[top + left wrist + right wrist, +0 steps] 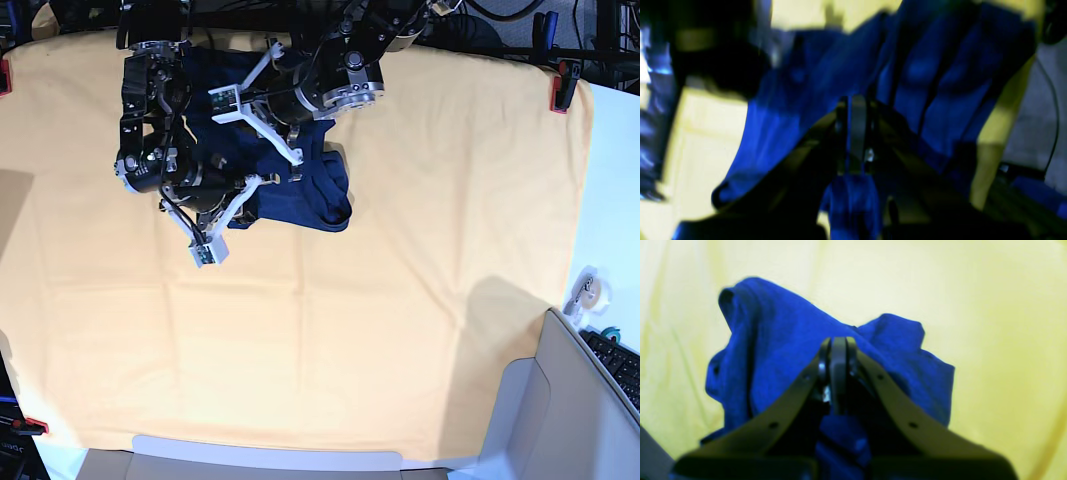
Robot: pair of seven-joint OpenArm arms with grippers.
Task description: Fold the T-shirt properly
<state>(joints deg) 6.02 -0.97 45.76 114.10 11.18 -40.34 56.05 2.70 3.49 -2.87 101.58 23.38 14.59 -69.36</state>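
Note:
The dark navy T-shirt (325, 195) lies bunched in a heap at the back of the yellow-orange table cloth (400, 300). Both arms reach into it from the back. My left gripper (858, 100) is shut on a fold of the shirt (933, 76), and blue fabric shows between its fingers. In the base view it (298, 158) sits over the heap. My right gripper (838, 340) is shut on another fold of the shirt (773, 336), which drapes to both sides of it. In the base view it (285, 178) is just beside the left gripper.
Red clamps (556, 90) hold the cloth at the table's corners. A tape roll (588, 292) and a keyboard (622, 362) lie off the right edge. A grey box (555, 410) stands at the front right. Cables run along the back edge.

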